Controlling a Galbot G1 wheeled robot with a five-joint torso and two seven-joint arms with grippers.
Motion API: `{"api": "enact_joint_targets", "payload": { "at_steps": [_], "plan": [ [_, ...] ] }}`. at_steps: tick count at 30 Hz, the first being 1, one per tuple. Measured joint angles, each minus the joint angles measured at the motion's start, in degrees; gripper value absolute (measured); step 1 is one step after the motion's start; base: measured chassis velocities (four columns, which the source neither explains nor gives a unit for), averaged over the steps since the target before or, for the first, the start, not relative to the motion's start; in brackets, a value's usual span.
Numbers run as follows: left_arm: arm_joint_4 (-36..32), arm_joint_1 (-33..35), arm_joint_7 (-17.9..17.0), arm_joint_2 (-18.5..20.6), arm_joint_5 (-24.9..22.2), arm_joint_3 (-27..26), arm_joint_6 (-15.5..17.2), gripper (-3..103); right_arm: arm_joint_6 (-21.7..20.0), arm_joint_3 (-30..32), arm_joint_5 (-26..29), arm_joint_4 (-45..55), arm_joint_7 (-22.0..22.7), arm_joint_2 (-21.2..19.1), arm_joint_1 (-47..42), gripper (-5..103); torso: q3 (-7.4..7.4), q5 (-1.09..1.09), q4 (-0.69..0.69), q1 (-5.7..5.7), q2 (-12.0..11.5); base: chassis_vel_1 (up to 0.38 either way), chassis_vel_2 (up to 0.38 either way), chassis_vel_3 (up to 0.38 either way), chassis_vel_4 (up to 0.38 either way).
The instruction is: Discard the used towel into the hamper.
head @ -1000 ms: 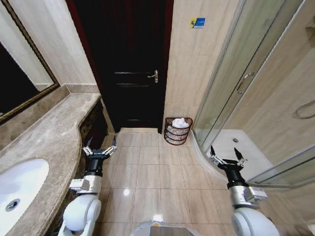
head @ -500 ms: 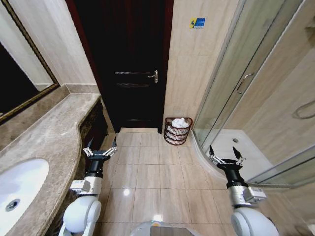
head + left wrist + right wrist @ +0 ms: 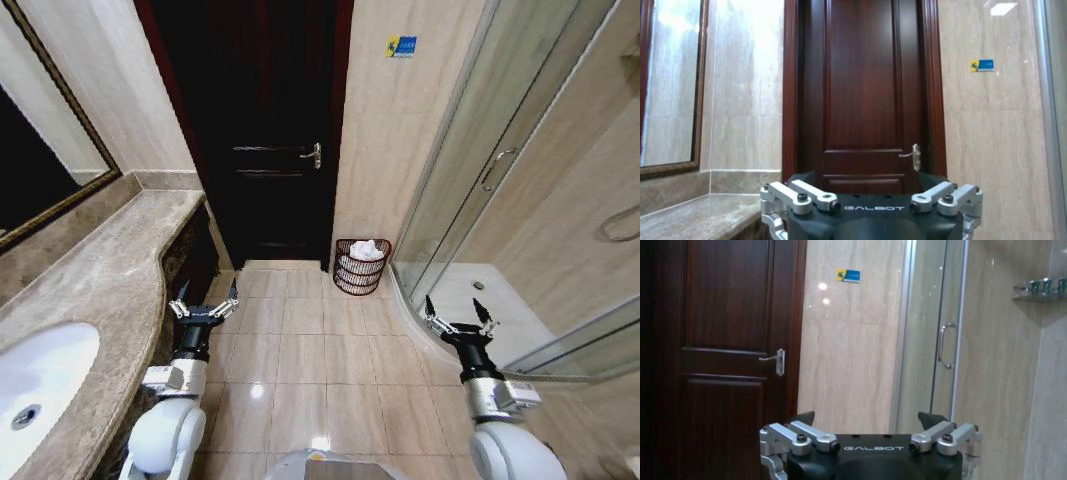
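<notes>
The hamper (image 3: 361, 268), a small round reddish-brown openwork basket, stands on the floor against the wall right of the dark door. A white towel (image 3: 367, 249) lies crumpled in its top. My left gripper (image 3: 204, 300) is held high over the floor beside the counter, open and empty, well short of the hamper. My right gripper (image 3: 458, 314) is held high at the right, well above the shower's curved threshold, also open and empty. Both point toward the far wall.
A marble counter (image 3: 110, 290) with a white sink (image 3: 35, 385) runs along the left under a framed mirror. The dark wooden door (image 3: 262, 130) is shut. A glass shower enclosure (image 3: 500, 190) fills the right. Beige floor tiles (image 3: 300, 350) lie between the arms.
</notes>
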Motion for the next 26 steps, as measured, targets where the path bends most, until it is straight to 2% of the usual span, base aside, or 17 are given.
{"api": "enact_joint_targets", "payload": {
  "at_steps": [26],
  "plan": [
    [0.0,0.0,0.0,0.0,0.0,0.0,0.0,100,-0.1,0.0,0.0,0.0,0.1,0.0,0.0,100,0.00,0.00,0.00,0.00,0.0,0.000,0.000,0.000,0.000]
  ]
}}
